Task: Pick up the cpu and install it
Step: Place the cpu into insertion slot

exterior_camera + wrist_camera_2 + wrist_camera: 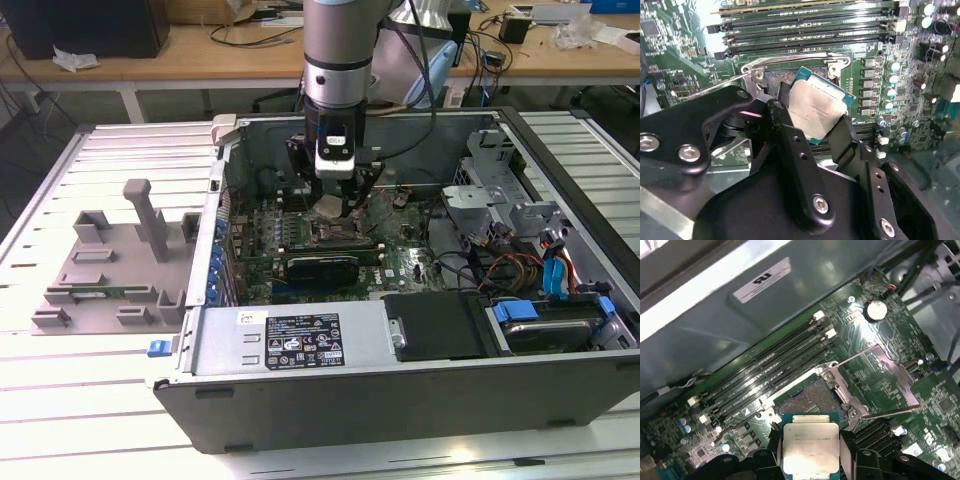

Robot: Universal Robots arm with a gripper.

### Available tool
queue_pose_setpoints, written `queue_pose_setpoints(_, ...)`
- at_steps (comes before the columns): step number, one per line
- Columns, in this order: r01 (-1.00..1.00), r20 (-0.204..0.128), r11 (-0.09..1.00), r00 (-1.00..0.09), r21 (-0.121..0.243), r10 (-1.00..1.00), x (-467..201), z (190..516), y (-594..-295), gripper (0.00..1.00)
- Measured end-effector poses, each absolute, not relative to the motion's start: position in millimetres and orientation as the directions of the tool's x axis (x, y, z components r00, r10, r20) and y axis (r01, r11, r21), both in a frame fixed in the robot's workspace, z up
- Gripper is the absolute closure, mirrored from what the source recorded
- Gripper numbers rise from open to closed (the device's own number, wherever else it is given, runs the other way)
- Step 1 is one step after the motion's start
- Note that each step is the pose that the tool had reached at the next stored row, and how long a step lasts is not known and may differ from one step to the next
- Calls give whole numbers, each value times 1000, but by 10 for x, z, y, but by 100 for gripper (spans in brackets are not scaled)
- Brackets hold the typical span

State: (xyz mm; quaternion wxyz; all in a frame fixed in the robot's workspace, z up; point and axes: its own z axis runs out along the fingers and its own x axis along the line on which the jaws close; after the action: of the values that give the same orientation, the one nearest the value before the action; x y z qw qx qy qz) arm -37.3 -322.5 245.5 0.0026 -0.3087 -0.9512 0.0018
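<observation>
A pale slatted tabletop [70,400] carries an open computer case [300,405] and, just beside it toward the exterior view's left, a grey moulded tray [95,265].

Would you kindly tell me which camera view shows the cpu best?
The first wrist view: the cpu faces the camera squarely, held in the gripper near the open socket. The second wrist view shows it at an angle, partly hidden by a finger. In the exterior view it is a small pale patch.
</observation>
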Motion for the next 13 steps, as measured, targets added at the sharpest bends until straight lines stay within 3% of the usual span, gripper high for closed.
queue_pose_setpoints(13,799,4,601,-601,-5,799,-373,2448,-3225,46)
